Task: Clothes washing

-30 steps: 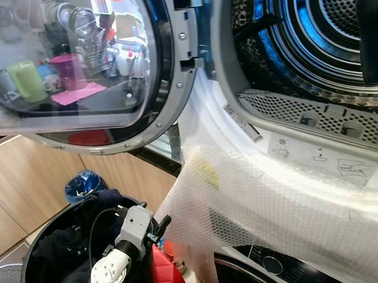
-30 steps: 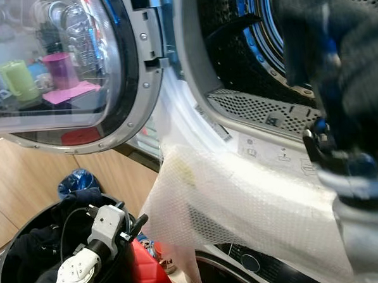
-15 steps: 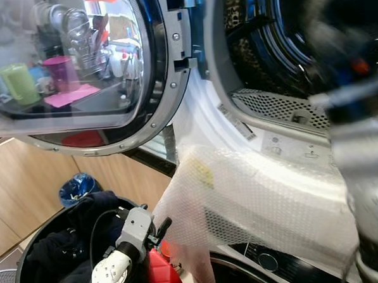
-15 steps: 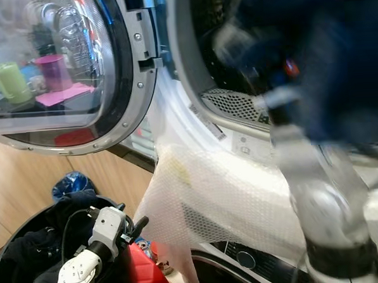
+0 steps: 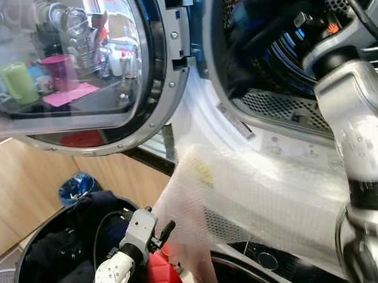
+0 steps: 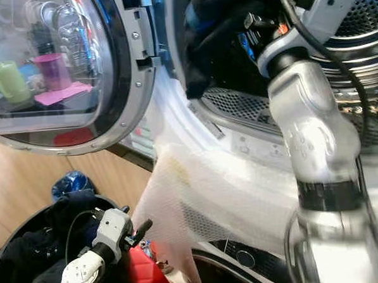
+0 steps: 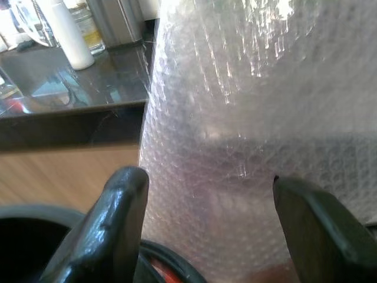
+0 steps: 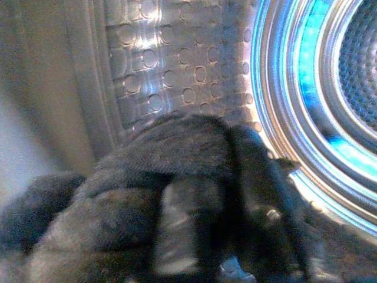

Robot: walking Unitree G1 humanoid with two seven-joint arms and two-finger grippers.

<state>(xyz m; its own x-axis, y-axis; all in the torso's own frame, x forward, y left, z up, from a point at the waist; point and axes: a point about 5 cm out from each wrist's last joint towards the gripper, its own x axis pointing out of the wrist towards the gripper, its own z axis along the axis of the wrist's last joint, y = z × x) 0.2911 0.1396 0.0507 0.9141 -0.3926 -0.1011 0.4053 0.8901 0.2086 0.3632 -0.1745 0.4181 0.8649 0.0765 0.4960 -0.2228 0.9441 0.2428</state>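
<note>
My right arm [image 6: 308, 122] reaches up into the open washing machine drum [image 6: 366, 18]. Its gripper [image 8: 221, 206] is shut on a dark garment [image 5: 259, 30], a bunched garment [image 8: 159, 171] wrapped around the fingers at the left side of the drum mouth. Down at the left, my left gripper [image 7: 215, 224] is open with nothing in it. It hangs at the rim of a black laundry basket [image 5: 31, 276] holding more dark clothes [image 5: 85, 210], and faces the bubble wrap [image 7: 253, 118].
The round glass door [image 5: 77, 65] stands swung open to the left. A sheet of bubble wrap [image 5: 255, 201] drapes over the machine's front below the drum. A red object [image 5: 161, 273] sits beside the basket, a blue bag [image 5: 77, 185] behind it, and wooden cabinets [image 5: 26, 182] stand at the left.
My right arm swung in from the right and up, carrying the dark garment into the drum mouth. The left arm stayed by the basket.
</note>
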